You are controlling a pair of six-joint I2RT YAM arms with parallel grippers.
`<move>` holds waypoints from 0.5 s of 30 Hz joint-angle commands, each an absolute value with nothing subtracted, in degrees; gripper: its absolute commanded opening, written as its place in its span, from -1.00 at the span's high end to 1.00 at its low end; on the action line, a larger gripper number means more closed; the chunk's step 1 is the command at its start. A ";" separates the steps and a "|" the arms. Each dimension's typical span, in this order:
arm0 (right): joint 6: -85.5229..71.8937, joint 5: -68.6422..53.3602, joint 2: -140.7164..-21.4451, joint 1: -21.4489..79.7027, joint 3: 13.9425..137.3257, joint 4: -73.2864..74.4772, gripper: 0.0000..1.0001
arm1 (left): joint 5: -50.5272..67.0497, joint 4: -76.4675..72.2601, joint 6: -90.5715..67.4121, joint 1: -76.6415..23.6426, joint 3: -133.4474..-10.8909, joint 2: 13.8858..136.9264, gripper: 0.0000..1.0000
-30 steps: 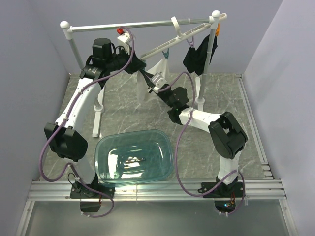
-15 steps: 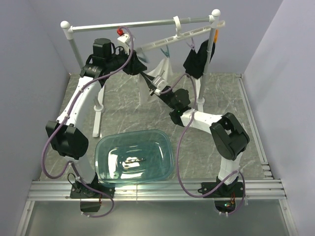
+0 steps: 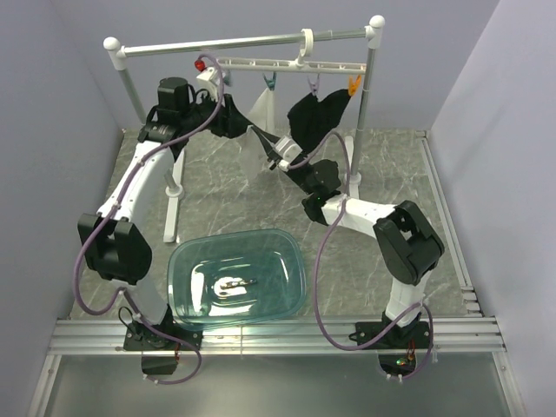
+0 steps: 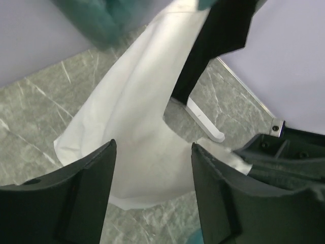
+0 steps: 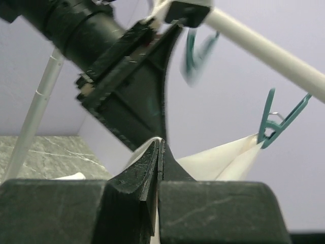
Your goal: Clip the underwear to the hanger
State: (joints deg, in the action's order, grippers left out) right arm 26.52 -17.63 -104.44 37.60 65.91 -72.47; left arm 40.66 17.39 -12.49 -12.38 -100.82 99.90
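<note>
- Your left gripper (image 4: 153, 147) has its fingers well apart, and the underwear (image 4: 137, 117) hangs just beyond them.
- Your right gripper (image 5: 158, 146) is pinched tight on the white fabric's upper edge.
- The underwear hangs from a teal peg (image 5: 279, 119) on the hanger (image 3: 261, 62), just beside a black garment (image 3: 317, 117).
- The hanger hooks over the grey rail (image 3: 217, 43).
- The table (image 3: 391, 191) is grey and marbled, and a clear teal tub (image 3: 174, 269) sits near the arms' bases.
- Plain lavender walls (image 3: 69, 78) close in three sides.
</note>
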 commanded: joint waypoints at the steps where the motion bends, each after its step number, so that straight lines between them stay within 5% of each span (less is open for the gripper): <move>1: 26.81 -17.49 -100.64 37.18 64.95 -76.29 1.00 | 42.45 5.65 -17.13 -10.81 -95.73 91.96 -0.34; 15: 26.02 -19.86 -94.49 37.18 57.22 -72.96 1.00 | 27.26 -7.46 -16.61 -10.63 -76.39 77.88 -0.70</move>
State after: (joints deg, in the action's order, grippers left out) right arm 26.22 -19.18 -98.24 37.56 58.17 -71.72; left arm 34.00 -1.52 -16.82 -10.33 -79.15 81.03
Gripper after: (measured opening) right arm 0.007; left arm 0.840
